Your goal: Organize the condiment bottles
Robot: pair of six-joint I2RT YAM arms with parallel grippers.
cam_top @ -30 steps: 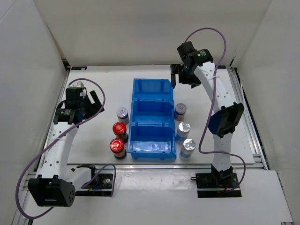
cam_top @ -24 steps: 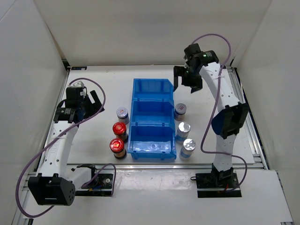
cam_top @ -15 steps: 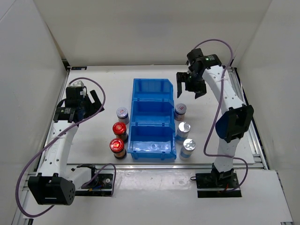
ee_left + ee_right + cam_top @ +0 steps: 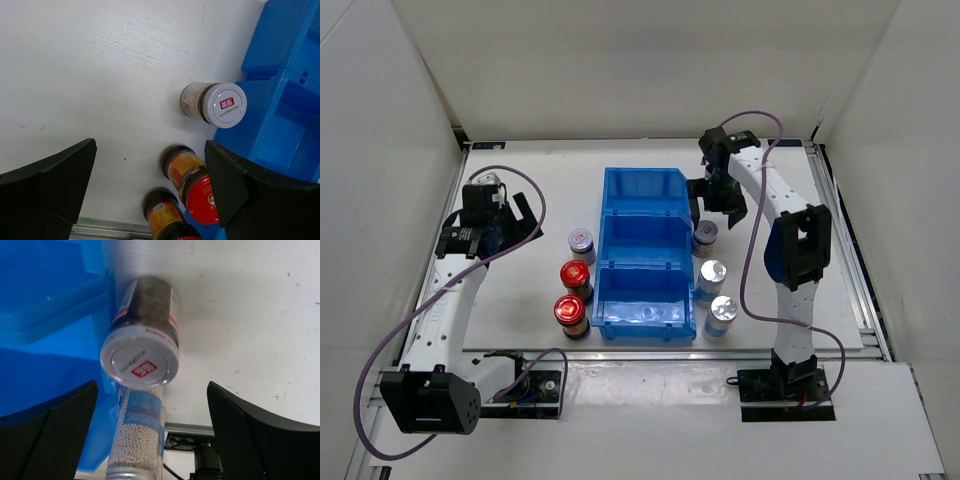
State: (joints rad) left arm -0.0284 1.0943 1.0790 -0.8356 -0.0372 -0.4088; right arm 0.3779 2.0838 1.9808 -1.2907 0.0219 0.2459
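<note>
Currently both tools are spread open. The right tool (image 4: 716, 200) is positioned over a marked-cap jar (image 4: 140, 360) just right of the blue bin (image 4: 640, 195), untouched. The left tool (image 4: 150, 145) is held above the desk (image 4: 100, 60), left of the bin, where two red-capped jars (image 4: 575, 275) are stood.

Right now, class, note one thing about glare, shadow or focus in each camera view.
Top external view: pale glare inside the blue plastic bin, nearest compartment. Right wrist view: the silver-capped cylindrical jar is sharp, with a soft grey shadow beside it on the white table. Left wrist view: even light, the red mark on another silver-capped jar crisp, the black fingers nearly featureless.
</note>
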